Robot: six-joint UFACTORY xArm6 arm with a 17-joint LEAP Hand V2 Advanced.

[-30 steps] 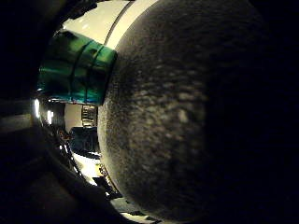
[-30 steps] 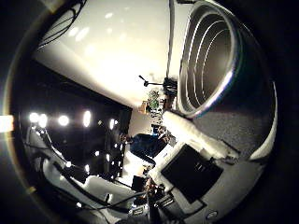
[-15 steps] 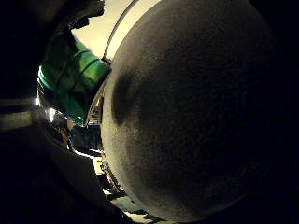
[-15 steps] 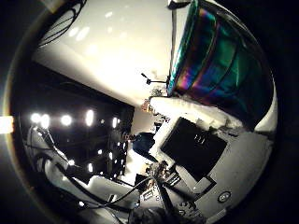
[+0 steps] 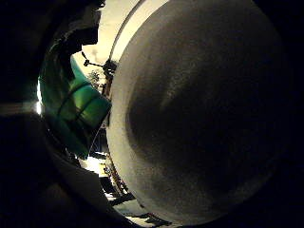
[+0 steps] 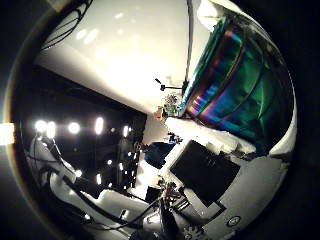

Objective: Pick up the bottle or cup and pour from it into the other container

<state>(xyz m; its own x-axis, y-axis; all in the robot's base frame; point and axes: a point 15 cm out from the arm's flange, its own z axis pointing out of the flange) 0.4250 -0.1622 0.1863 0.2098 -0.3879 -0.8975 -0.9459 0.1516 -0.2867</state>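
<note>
A shiny green cup (image 6: pixel 235 95) with rainbow glints on its ribbed side sits very close to my palm, turned side-on. White and black parts of my hand (image 6: pixel 215 185) reach up beside it, and a white finger (image 6: pixel 210 140) lies along its wall, so the hand looks curled round the cup. In the little finger side view a grey, grainy, rounded surface (image 5: pixel 199 114) fills most of the picture, and I cannot tell what it is. No second container can be made out.
Beyond the cup are a pale wall (image 6: pixel 125 55), a dark ceiling with rows of bright lamps (image 6: pixel 75 127), and a thin stand (image 6: pixel 167 87) far off. Part of the arm (image 6: pixel 115 200) crosses below.
A second ago I saw into the cup's open ribbed mouth; now I see its green side, so it has turned relative to the palm. The room behind has hardly shifted.
</note>
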